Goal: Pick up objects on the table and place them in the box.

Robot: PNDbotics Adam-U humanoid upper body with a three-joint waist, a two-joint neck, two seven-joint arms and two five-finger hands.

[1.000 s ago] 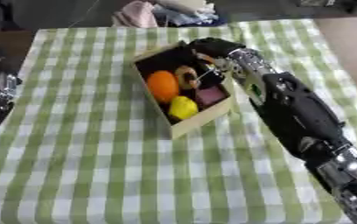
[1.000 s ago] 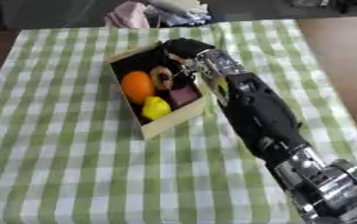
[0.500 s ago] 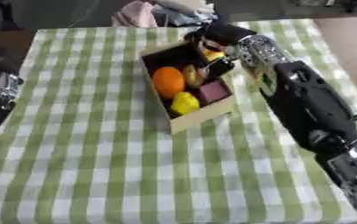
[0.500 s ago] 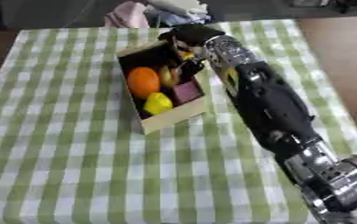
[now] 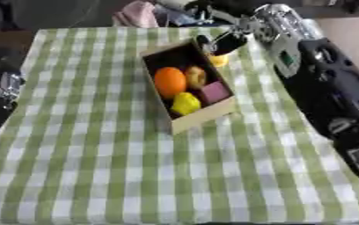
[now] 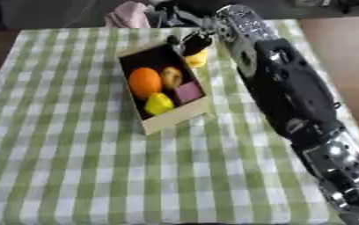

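Reaching in from the right, the right robot hand (image 5: pixel 227 40) hangs over the far corner of the open cardboard box (image 5: pixel 202 115), its dark fingers open above a small yellow object (image 5: pixel 219 60) that sits just outside the box's far right wall. Inside the box lie a round orange fruit (image 5: pixel 170 82), a tan oval piece (image 5: pixel 195 76), a yellow lumpy piece (image 5: pixel 185 103) and a pinkish-purple block (image 5: pixel 214 92), so most of the job looks done; the yellow object appears to be the one thing left. The left robot hand (image 5: pixel 4 88) rests well left of the box at the table's edge; whether its fingers are open, I cannot tell. The green-and-white checked table (image 5: pixel 98 176) stretches wide on the box's near side.
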